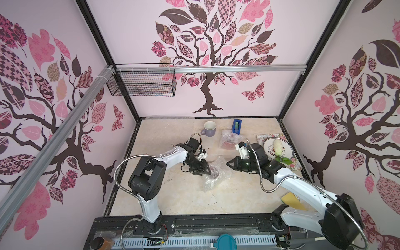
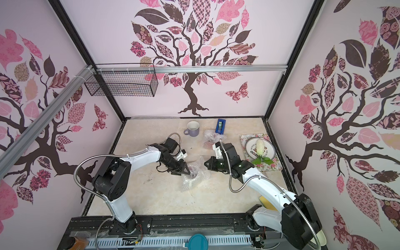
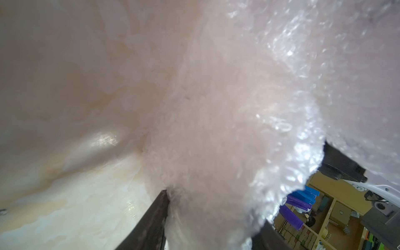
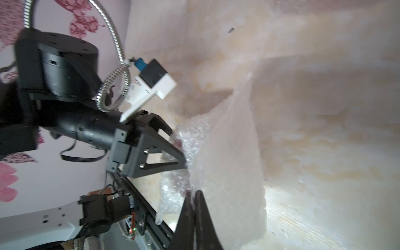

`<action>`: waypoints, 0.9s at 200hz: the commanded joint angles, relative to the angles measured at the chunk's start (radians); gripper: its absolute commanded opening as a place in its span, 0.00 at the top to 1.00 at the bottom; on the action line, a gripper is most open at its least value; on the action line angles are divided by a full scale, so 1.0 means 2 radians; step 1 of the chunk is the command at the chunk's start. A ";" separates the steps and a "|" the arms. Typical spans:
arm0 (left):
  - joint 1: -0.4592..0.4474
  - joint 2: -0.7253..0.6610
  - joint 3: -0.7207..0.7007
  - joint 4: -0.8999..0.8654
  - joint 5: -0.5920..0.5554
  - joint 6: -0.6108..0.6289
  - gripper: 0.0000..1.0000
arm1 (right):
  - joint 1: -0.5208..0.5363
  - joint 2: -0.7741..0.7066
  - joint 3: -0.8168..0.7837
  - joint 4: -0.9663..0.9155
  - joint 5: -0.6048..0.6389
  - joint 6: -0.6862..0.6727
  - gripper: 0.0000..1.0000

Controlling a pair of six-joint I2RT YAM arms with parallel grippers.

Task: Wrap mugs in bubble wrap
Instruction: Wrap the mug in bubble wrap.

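A mug showing dark red through its crumpled bubble wrap (image 1: 216, 176) (image 2: 195, 176) lies mid-table. My left gripper (image 1: 208, 172) (image 2: 187, 172) (image 3: 214, 216) is shut on this wrapped mug, one finger on each side of the bundle. My right gripper (image 1: 227, 163) (image 2: 205, 163) (image 4: 193, 193) is shut, pinching the sheet's raised edge (image 4: 227, 162) from the opposite side. Behind them lies a second bundle of wrap (image 1: 229, 139) with red inside. A lavender mug (image 1: 209, 128) (image 2: 192, 128) stands bare and upright at the back.
A blue tape dispenser (image 1: 237, 125) stands at the back. At the right, a floral tray (image 1: 297, 167) carries a plate (image 1: 268, 145) with a white vegetable (image 1: 278, 147). A yellow sponge (image 1: 290, 199) lies near my right arm. A wire basket (image 1: 142, 83) hangs on the back wall.
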 commanded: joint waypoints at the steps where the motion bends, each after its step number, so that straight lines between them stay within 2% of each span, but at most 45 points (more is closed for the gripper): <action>1: 0.000 -0.037 0.000 0.027 0.017 -0.020 0.49 | 0.022 0.036 0.027 0.088 -0.058 0.074 1.00; 30: 0.004 -0.053 -0.011 0.055 0.017 -0.043 0.49 | 0.058 0.091 0.052 0.117 -0.072 0.116 1.00; 72: 0.018 -0.079 -0.026 0.073 0.004 -0.068 0.48 | 0.069 0.142 0.061 0.116 -0.089 0.121 1.00; 105: 0.045 -0.131 -0.052 0.090 -0.027 -0.117 0.40 | 0.070 0.168 0.060 0.100 -0.097 0.113 1.00; 126: 0.045 -0.150 -0.068 0.102 -0.019 -0.135 0.30 | 0.071 0.185 0.065 0.094 -0.104 0.110 1.00; 154: 0.045 -0.140 -0.082 0.104 -0.016 -0.131 0.25 | 0.078 0.196 0.079 0.061 -0.097 0.081 1.00; 180: 0.044 -0.108 -0.057 0.086 -0.029 -0.112 0.23 | 0.081 0.195 0.074 0.037 -0.083 0.052 1.00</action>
